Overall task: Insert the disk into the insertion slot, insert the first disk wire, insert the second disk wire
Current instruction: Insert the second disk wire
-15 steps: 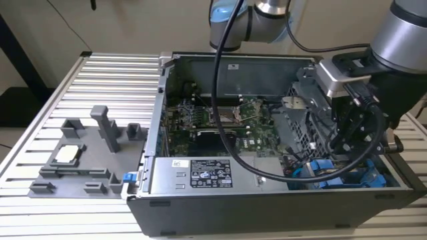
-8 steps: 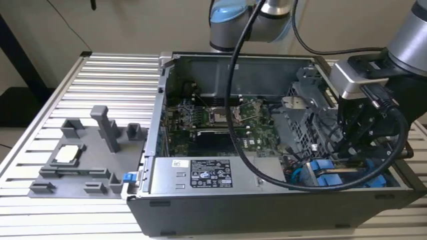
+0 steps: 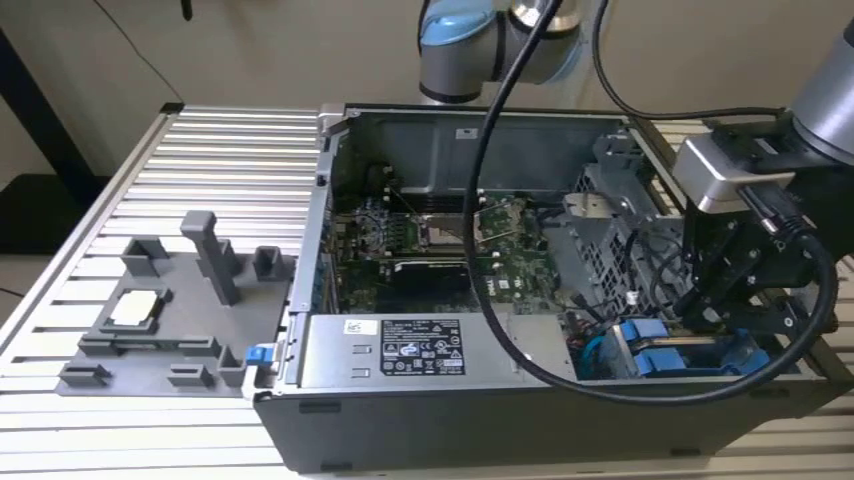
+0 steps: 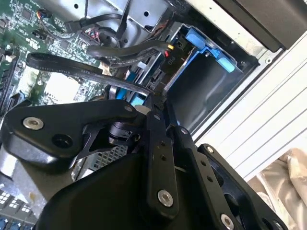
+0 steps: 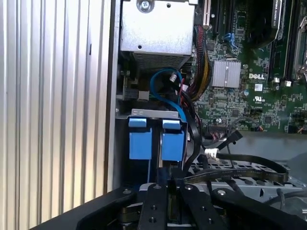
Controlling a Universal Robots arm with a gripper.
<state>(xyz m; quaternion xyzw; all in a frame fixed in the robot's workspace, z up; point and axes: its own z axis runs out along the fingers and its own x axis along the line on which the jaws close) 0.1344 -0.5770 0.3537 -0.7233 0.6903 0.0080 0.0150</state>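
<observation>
Claw is sitting at the lower middle of the first wrist view, fingers drawn close together, seemingly pinching something thin; can't tell what. It's hovering just over the disk, whose blue carrier tabs are poking out of the slot, so the disk looks already seated. Black cables are crossing beside it. Farther off, the case is lying open on a ribbed metal table, grey fixture at left.

The computer case is matt grey sheet metal. The counter is ribbed, brushed aluminium. The disk shows bright blue, smooth plastic carrier tabs. The claw is matt black metal with shiny screw heads. The cables are glossy black.
</observation>
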